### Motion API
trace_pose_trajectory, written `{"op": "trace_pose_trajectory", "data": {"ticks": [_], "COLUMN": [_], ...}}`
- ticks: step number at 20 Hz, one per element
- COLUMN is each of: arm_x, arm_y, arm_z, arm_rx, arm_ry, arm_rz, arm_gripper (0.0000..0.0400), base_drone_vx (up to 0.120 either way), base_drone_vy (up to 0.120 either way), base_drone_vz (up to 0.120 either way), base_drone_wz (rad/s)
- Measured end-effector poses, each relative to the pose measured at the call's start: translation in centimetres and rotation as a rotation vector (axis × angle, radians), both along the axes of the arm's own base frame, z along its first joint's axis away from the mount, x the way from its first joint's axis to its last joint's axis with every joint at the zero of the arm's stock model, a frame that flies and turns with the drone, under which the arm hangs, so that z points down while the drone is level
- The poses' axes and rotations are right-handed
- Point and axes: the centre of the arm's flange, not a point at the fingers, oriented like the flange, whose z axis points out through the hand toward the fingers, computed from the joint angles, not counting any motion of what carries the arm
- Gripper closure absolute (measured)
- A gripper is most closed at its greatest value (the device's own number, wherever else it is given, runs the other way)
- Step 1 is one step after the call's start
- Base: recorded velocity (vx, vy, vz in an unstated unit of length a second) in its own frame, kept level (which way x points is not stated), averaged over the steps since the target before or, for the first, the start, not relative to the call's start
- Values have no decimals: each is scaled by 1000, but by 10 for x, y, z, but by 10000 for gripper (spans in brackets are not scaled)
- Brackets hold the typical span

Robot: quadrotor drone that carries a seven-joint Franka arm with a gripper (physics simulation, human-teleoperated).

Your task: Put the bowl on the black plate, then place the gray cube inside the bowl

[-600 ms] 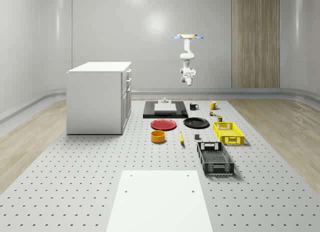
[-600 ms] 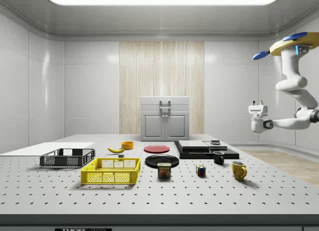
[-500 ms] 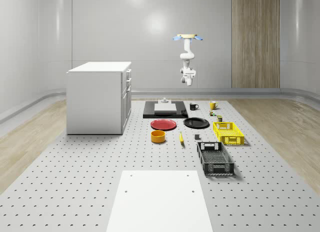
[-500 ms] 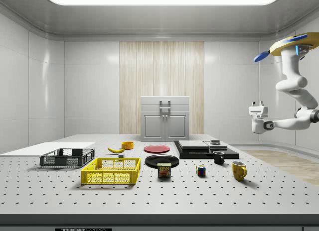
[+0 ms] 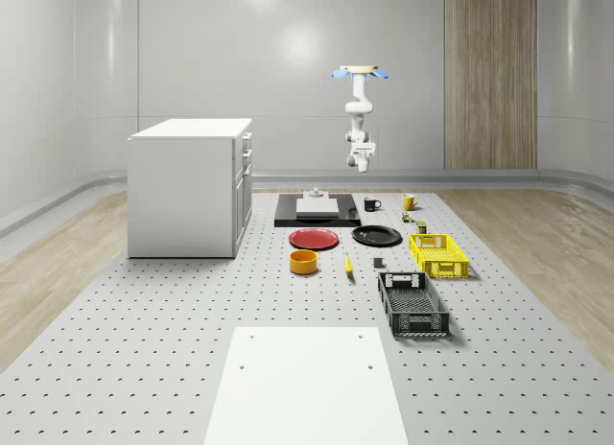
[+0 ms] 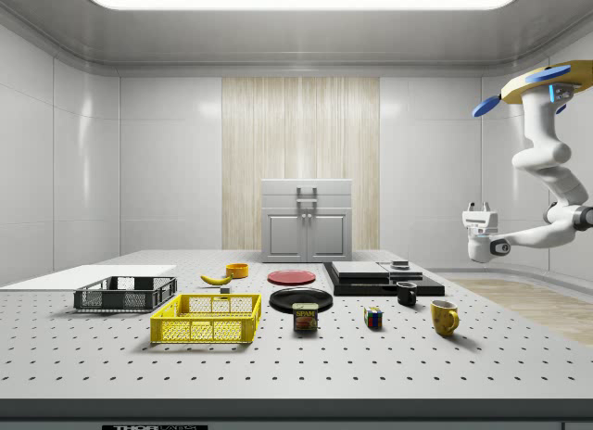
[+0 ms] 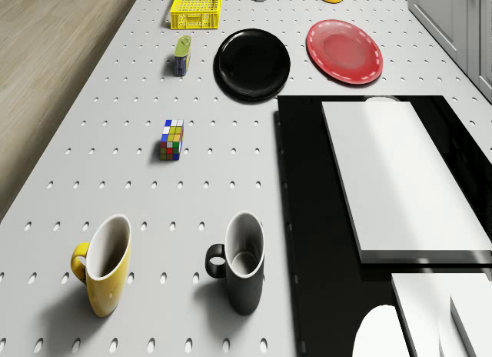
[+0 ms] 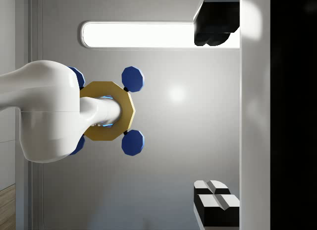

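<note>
Whole-scene view has the orange bowl point(image 5: 304, 262) on the table, near side of the red plate point(image 5: 314, 239), nothing touching it. The black plate point(image 5: 376, 236) sits bare, just to that view's right of the red plate and farther back than the bowl. The gray cube point(image 5: 378, 264) lies on the table on the near side of the black plate, between the banana point(image 5: 347, 265) and the yellow crate point(image 5: 438, 254).

The drone point(image 5: 361, 73) hovers high over the table's far edge, above the black mug point(image 7: 240, 271) and yellow mug point(image 7: 104, 263). The gripper point(image 6: 478, 208) hangs in the air well apart from the bowl. In the wrist view its fingers point(image 8: 216, 201) stand spread apart with nothing between them.

We judge step one as not started: this is the approach to the bowl. Next move calls for bringing the drone toward the near side, over the bowl, turning the claw downward and lowering it onto the bowl's rim. The red plate sits close, so we want a clean line.
</note>
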Motion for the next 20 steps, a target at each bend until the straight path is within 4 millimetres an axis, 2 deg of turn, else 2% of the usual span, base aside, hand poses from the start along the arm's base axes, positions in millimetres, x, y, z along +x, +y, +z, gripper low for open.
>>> {"op": "trace_pose_trajectory", "data": {"ticks": [3, 9, 20], "arm_x": [1, 1, 0], "arm_y": [0, 0, 0], "arm_z": [9, 16, 19], "arm_rx": [0, 0, -1], "arm_ry": [-2, -7, -15], "arm_rz": [0, 0, 0], "arm_gripper": [0, 0, 0], "base_drone_vx": [27, 120, 120], "base_drone_vy": [-120, -120, -120], "base_drone_vz": [0, 0, 0], "base_drone_wz": [0, 0, 0]}}
